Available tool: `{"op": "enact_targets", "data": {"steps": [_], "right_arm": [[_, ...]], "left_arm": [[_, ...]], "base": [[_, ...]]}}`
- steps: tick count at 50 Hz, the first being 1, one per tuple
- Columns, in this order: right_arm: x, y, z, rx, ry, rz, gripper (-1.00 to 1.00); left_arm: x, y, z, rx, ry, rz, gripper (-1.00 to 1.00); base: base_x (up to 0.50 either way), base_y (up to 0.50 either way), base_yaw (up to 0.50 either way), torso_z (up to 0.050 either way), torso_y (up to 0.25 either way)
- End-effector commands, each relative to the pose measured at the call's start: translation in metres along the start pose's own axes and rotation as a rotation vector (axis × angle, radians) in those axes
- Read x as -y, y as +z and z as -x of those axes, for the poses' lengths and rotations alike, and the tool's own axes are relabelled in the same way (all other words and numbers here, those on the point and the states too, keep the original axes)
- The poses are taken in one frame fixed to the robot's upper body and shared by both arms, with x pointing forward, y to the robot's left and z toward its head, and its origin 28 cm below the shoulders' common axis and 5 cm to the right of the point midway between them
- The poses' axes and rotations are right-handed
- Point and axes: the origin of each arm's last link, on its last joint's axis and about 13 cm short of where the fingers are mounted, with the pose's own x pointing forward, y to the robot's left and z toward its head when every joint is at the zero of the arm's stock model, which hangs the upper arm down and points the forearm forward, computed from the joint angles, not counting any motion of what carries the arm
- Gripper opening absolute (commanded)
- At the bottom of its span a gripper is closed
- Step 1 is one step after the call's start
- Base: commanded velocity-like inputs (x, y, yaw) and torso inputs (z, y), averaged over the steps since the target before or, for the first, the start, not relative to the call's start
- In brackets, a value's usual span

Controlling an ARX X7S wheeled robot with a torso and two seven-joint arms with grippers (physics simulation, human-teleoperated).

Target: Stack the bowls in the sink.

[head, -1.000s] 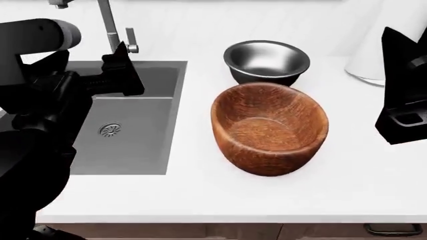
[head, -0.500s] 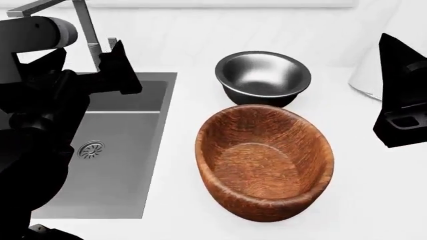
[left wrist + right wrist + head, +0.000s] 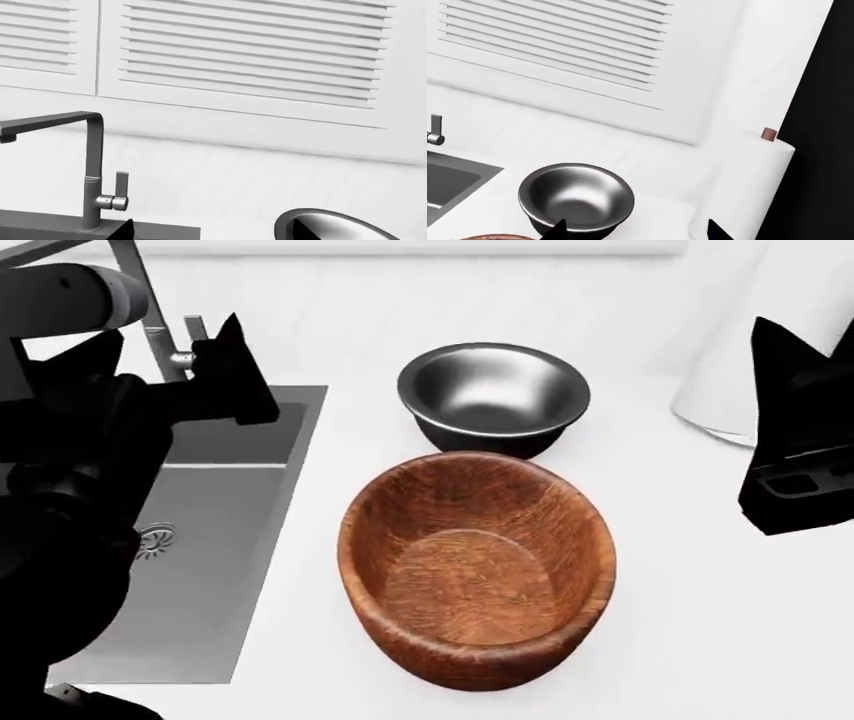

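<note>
Head view gives me the clearest layout: the wooden bowl sits on the white counter just right of the sink, and the steel bowl stands close behind it, possibly touching. Neither bowl is in the basin yet, so I judge the step in hand to be the first approach. I would take the wooden bowl first, since it is the larger and should go underneath, pinch its near rim with one finger inside and one outside, lift it clear of the sink edge, and set it flat near the drain before going back for the steel one. My left gripper hangs over the back corner of the sink near the faucet; its tips are wide apart, so it is open. My right gripper hovers well right of the bowls, cut off by the frame, and it is open too. Both wrist views mostly show louvred cabinet doors; the paper towel roll is only partly visible.
</note>
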Motion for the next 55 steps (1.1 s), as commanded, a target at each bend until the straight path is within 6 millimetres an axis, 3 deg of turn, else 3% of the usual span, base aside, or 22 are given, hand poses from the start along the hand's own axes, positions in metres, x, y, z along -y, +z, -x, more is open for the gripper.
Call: {"op": "enact_targets", "data": {"steps": [1,23,29,31,32,34,36,38,50,55], "right_arm": [[-0.002,0.0,0.0,0.007,0.028,-0.001,1.0],[0.0,0.003,0.0,0.008,-0.001,-0.031,1.0],[0.0,0.011,-0.006,-0.087,-0.115,-0.115,1.0],[0.003,0.024,-0.003,-0.108,-0.192,-0.131,1.0],[-0.003,0.02,-0.01,-0.2,-0.178,-0.116,1.0],[-0.006,0.03,-0.009,-0.131,-0.085,-0.27,1.0],[-0.008,0.036,-0.006,-0.13,-0.072,-0.261,1.0],[-0.009,0.045,-0.002,-0.141,-0.022,-0.516,1.0],[-0.018,0.057,0.011,-0.308,0.018,-0.739,1.0],[-0.024,0.054,0.011,-0.396,0.058,-0.724,1.0]], "left_arm": [[-0.002,0.001,-0.001,0.0,0.011,0.001,1.0],[-0.003,0.003,-0.003,0.001,0.021,0.002,1.0],[-0.003,0.003,-0.003,0.0,0.023,0.002,1.0],[-0.004,0.003,-0.003,0.0,0.024,0.002,1.0],[-0.004,0.003,-0.003,-0.001,0.025,0.002,1.0],[-0.004,0.004,-0.003,-0.002,0.024,0.004,1.0],[-0.004,0.004,-0.003,-0.001,0.024,0.004,1.0],[-0.004,0.003,-0.003,-0.002,0.024,0.004,1.0],[-0.004,0.003,-0.004,-0.005,0.026,0.006,1.0],[-0.004,0.003,-0.004,-0.004,0.026,0.006,1.0]], "base": [[0.5,0.0,0.0,0.0,0.0],[0.48,0.0,0.0,0.0,0.0],[0.02,0.0,0.0,0.0,0.0],[0.0,0.0,0.0,0.0,0.0],[0.0,0.0,0.0,0.0,0.0],[0.0,0.0,0.0,0.0,0.0],[0.0,0.0,0.0,0.0,0.0],[0.0,0.0,0.0,0.0,0.0],[0.0,0.0,0.0,0.0,0.0],[0.0,0.0,0.0,0.0,0.0]]}}
